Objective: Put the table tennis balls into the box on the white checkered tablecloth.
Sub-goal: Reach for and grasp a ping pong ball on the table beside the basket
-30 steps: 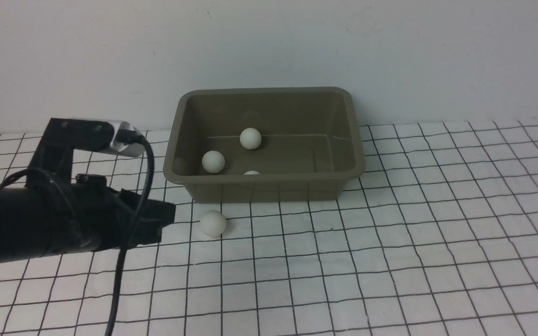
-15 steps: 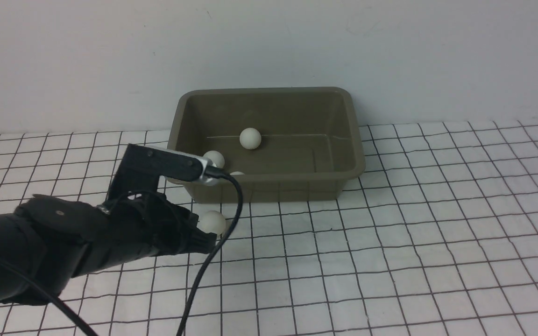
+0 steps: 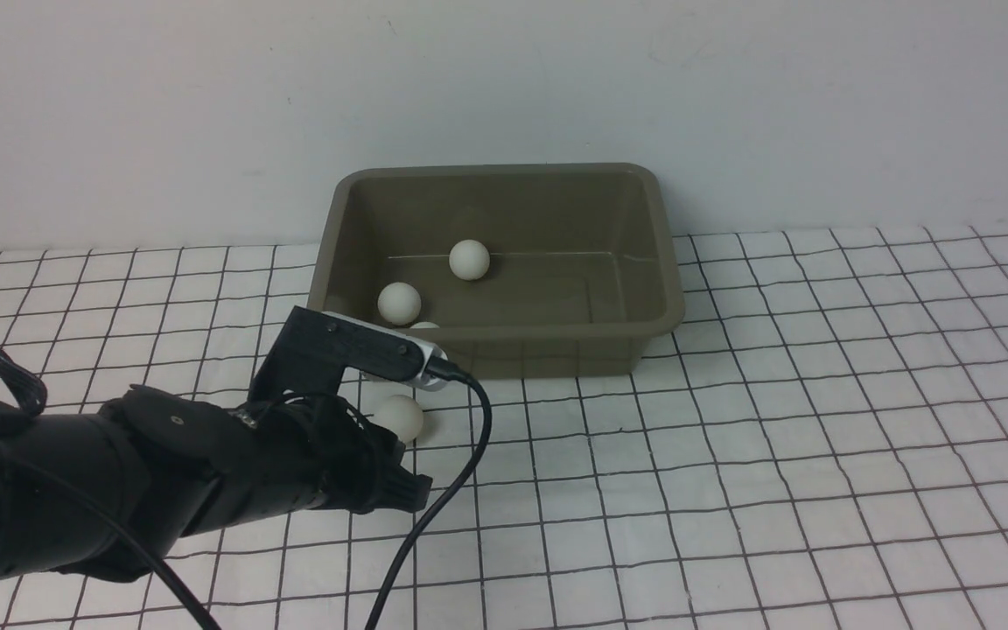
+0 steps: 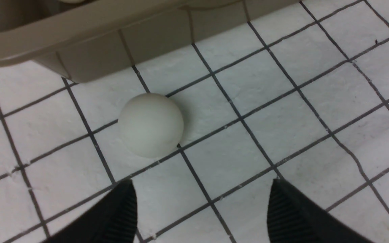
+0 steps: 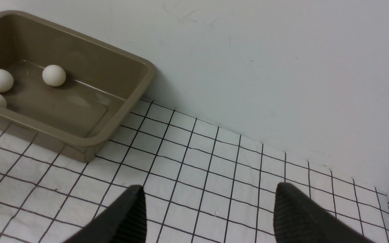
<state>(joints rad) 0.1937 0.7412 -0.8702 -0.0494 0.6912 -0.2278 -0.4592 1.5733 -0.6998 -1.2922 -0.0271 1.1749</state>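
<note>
So the loose ball sat just ahead of the left end effector (jaws spread, nothing btwn them), beside the box, w/ the right end effector spread too, well away.

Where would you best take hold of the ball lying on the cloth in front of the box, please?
Across its widest middle, a finger on either side, coming down from above on the near side. The ball is a smooth sphere, so an off-centre pinch would likely squirt it away, and the box wall stands close behind it. The open left gripper should centre over it.
</note>
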